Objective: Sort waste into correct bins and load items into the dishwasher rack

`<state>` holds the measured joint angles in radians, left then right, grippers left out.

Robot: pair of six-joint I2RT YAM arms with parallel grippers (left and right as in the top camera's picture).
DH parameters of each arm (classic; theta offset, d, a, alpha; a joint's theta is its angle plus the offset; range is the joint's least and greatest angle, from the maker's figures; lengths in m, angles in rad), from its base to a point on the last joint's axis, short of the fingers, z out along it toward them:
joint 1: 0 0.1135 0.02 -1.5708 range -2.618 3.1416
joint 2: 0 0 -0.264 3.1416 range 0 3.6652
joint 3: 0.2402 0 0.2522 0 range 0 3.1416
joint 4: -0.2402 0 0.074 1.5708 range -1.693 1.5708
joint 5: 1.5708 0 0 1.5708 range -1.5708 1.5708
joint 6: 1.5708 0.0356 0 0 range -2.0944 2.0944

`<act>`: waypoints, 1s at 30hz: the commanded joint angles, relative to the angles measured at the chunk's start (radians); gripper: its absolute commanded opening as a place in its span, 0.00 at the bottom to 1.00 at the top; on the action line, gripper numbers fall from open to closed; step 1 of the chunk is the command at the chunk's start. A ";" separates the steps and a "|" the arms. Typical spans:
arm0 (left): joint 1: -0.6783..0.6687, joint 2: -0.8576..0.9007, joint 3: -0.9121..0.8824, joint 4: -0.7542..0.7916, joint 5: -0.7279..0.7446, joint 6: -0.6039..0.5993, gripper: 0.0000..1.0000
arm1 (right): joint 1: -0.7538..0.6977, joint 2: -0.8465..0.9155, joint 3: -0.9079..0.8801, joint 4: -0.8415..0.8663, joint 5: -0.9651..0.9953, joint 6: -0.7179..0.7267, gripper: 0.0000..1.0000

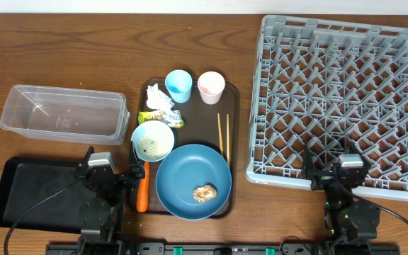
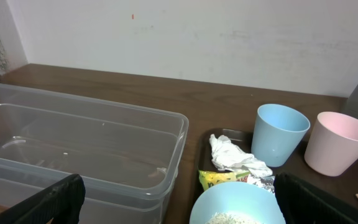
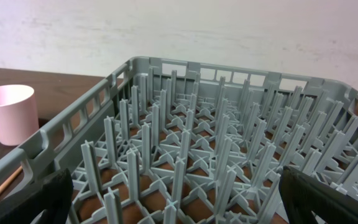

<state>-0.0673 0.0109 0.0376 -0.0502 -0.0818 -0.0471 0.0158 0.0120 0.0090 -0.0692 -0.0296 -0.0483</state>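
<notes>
On the desk (image 1: 83, 42), seen from overhead, a dark brown serving tray (image 1: 205, 122) is sitting in the middle. A small blue cup (image 1: 178, 85) and a small pink cup (image 1: 210, 87) are standing upright side by side at its far end. Crumpled white paper (image 1: 159, 98) is lying just beside the blue one, with a yellow-green snack wrapper (image 1: 160, 118) next to it. A light blue bowl (image 1: 135, 136) is holding white rice grains (image 1: 151, 145), and a large round blue plate (image 1: 179, 170) is carrying a small brown food lump (image 1: 205, 192). Wooden chopsticks (image 1: 223, 134) are lying along the tray's right side, and an orange carrot (image 1: 143, 190) is lying at its left edge.

The clear tub (image 1: 62, 113) and the black tray (image 1: 34, 195) are sitting to the left, and the grey dishwasher rack (image 1: 257, 106) to the right. My left end effector (image 1: 110, 164) is hanging over the black tray's right end, near the carrot. My right end effector (image 1: 329, 161) is hanging over the rack's near edge.

Through the left wrist camera, the fingers (image 2: 42, 199) are standing spread wide, released and grasping nothing. The tub is sitting ahead on the left, the cups, paper, wrapper and bowl on the right.

Through the right wrist camera, the fingers (image 3: 23, 199) are likewise standing released above the rack's pegs. The pink cup is standing just outside the rack's left wall.
</notes>
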 commanded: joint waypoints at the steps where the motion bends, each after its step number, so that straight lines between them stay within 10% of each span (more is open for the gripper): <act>1: -0.002 -0.007 -0.034 -0.011 -0.009 0.010 0.98 | -0.022 -0.005 -0.004 0.012 -0.005 -0.009 0.99; 15: -0.002 0.005 0.075 0.094 0.202 -0.035 0.98 | -0.021 0.010 0.097 0.127 -0.230 0.291 0.99; 30: -0.002 0.700 0.886 -0.557 0.307 -0.040 0.98 | -0.021 0.801 0.904 -0.533 -0.312 0.286 0.99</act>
<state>-0.0673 0.6056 0.7994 -0.5518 0.1726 -0.0792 0.0158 0.7029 0.8001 -0.5529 -0.3248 0.2329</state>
